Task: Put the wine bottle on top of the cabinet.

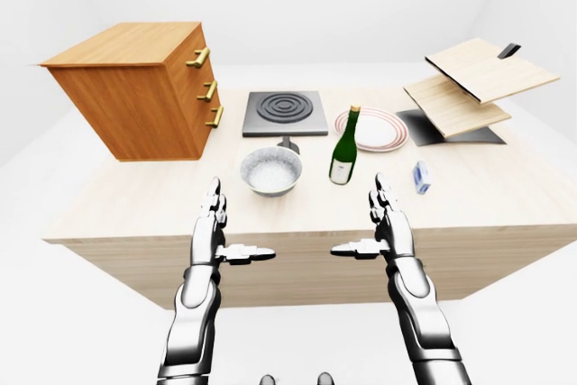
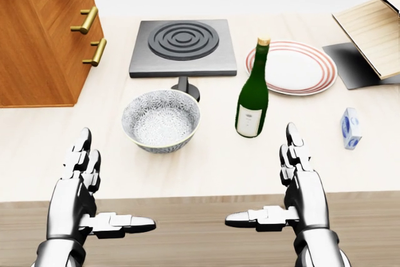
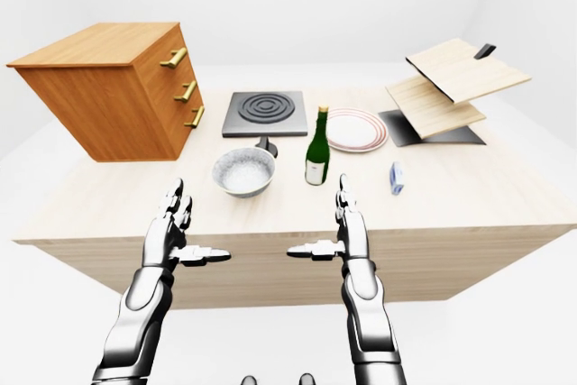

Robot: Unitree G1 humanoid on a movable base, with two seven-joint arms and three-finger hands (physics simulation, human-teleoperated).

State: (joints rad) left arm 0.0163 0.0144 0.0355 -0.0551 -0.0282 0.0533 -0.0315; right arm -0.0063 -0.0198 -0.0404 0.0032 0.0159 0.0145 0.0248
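Here the bottle [image 2: 252, 103] stands upright on the tabletop [image 2: 206, 167], just right of the bowl [image 2: 161, 120], cabinet [image 1: 135, 87] well left. Both hands, left [image 2: 78, 201] and right [image 2: 300, 198], hover spread wide, empty. Glass looks heavy, slick, breakable; grip the wide body

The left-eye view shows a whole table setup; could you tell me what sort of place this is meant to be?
Probably a simulated kitchen worktop in a bare white room: a single hob plate, a patterned bowl and a wine bottle share a light wooden table with a small cabinet.
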